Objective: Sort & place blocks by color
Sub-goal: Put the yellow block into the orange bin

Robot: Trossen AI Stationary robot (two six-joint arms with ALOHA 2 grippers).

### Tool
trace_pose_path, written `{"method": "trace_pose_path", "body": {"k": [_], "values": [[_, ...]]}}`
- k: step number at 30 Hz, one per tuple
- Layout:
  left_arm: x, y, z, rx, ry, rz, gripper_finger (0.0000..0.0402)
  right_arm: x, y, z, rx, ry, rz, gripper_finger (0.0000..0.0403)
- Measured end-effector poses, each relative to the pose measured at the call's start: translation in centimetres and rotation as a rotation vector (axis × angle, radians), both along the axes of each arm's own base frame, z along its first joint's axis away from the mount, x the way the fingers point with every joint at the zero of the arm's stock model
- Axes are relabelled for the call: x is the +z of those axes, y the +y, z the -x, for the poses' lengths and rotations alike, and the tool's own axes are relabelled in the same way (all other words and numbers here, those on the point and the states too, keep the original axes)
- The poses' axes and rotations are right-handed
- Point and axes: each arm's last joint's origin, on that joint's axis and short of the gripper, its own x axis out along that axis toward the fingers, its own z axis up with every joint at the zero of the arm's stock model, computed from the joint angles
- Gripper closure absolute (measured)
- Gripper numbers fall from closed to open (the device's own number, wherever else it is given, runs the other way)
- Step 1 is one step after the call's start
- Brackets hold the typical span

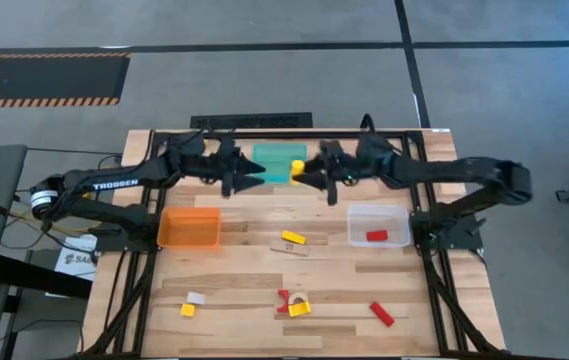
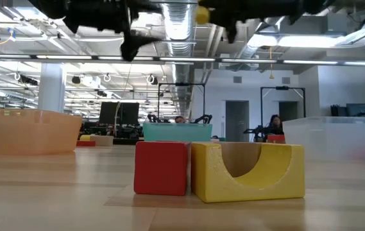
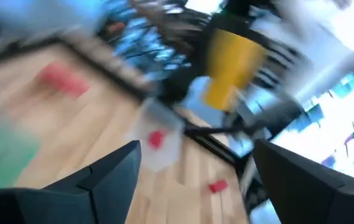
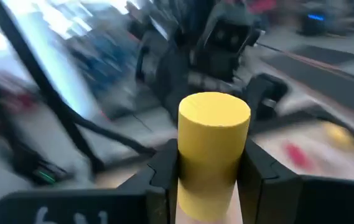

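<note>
My right gripper (image 1: 302, 172) is shut on a yellow cylinder block (image 4: 213, 149), high over the teal bin (image 1: 272, 160) at the far middle of the table. My left gripper (image 1: 252, 176) faces it from the left, open, a short gap away and touching nothing. In the left wrist view the cylinder (image 3: 229, 65) shows ahead of the open fingers (image 3: 111, 174). Loose blocks lie flat on the table: a yellow bar (image 1: 293, 238), a tan piece (image 1: 289, 248), a red arch (image 1: 284, 297), a yellow arch (image 1: 299, 309), a red bar (image 1: 381, 314) and two small ones (image 1: 192, 304). My right gripper pinches the yellow cylinder by its round side (image 4: 186, 158), one finger (image 4: 162, 171) on either side. The fingers come about level from the table's right. The block's flat end (image 4: 214, 112) sticks out past the fingertips. It is lifted clear, high above the table (image 2: 202, 14).
An orange bin (image 1: 189, 228) stands left of centre and a clear bin (image 1: 378, 215) right of centre, holding a red block (image 1: 376, 236). The low view shows the red arch end-on beside the yellow arch (image 2: 247, 171). The arms' black frame runs along the table's sides.
</note>
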Motion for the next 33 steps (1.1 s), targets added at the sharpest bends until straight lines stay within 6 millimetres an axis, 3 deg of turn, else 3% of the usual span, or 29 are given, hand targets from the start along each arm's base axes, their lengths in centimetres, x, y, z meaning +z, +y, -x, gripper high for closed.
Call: {"method": "trace_pose_path", "body": {"k": [3, 7, 11, 14, 17, 24, 28, 33], "values": [[1.3, -1.3, 0.0, -0.056, -0.115, -0.302, 0.0118, -0.9, -2.1, -1.4, 0.085, -0.101, -0.172, 0.0295], [3.1, -3.0, -0.1, -0.003, -0.157, -0.723, 0.0132, -2.3, -4.0, -2.6, 0.198, -0.165, -0.393, 0.0295], [3.8, -4.2, -0.6, 0.133, -0.005, -1.063, 0.013, -3.1, -4.5, -4.1, 0.309, -0.172, -0.52, 0.0286], [3.8, -4.5, -1.0, 0.207, 0.085, -1.212, 0.0121, -3.0, -4.4, -5.3, 0.36, -0.176, -0.562, 0.028], [4.1, -4.6, -1.0, 0.215, 0.087, -1.22, 0.0106, -2.6, -4.5, -6.2, 0.392, -0.174, -0.573, 0.0281], [4.8, -4.2, -0.6, 0.304, 0.101, -1.043, 0.006, -1.7, -4.8, -6.6, 0.408, -0.173, -0.538, 0.0281], [5.1, -4.5, -0.6, 0.179, 0.106, -1.048, 0.0047, -1.9, -5.2, -6.5, 0.403, -0.157, -0.541, 0.028], [5.2, -4.8, -0.6, 0.168, 0.095, -0.995, 0.0047, -2.2, -5.8, -6.5, 0.369, -0.14, -0.549, 0.028]]}}
